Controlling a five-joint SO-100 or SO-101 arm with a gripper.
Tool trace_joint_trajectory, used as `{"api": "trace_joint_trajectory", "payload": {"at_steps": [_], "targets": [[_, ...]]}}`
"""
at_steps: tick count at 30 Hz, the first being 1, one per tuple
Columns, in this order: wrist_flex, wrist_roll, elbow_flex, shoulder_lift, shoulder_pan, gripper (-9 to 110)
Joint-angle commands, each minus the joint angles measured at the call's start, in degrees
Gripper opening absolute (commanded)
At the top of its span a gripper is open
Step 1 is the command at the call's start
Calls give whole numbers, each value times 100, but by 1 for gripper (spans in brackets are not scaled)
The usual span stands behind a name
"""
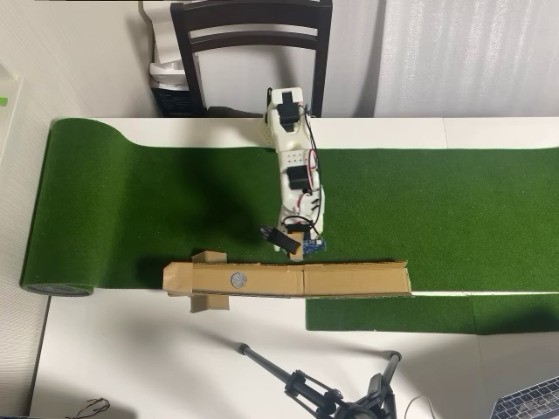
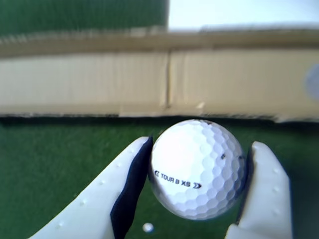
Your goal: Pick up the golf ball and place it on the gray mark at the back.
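Note:
The wrist view shows the white dimpled golf ball (image 2: 197, 169), printed "TOUR B XS", between my two white fingers. My gripper (image 2: 202, 145) is shut on it, one finger pressing each side. The tan cardboard strip (image 2: 84, 82) lies just ahead, and a blurred edge of the gray mark (image 2: 314, 82) shows at its far right. In the overhead view my gripper (image 1: 293, 243) hovers at the strip's near edge and hides the ball. The gray mark (image 1: 238, 279) sits on the cardboard (image 1: 349, 279), to the left of my gripper.
Green turf (image 1: 131, 201) covers the white table and ends in a roll at the left. A dark chair (image 1: 251, 44) stands behind my arm's base. A black tripod (image 1: 323, 393) lies on the table in front of the cardboard. A tiny white dot (image 2: 147, 227) lies on the turf.

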Motion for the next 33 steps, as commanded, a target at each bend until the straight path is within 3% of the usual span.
{"api": "trace_joint_trajectory", "payload": {"at_steps": [1, 20, 33], "targets": [[-97, -369, -949, 176, 290, 27], [-2065, -1002, -984, -756, 1195, 27], [-2320, -1239, -923, -1072, 1283, 27]]}}
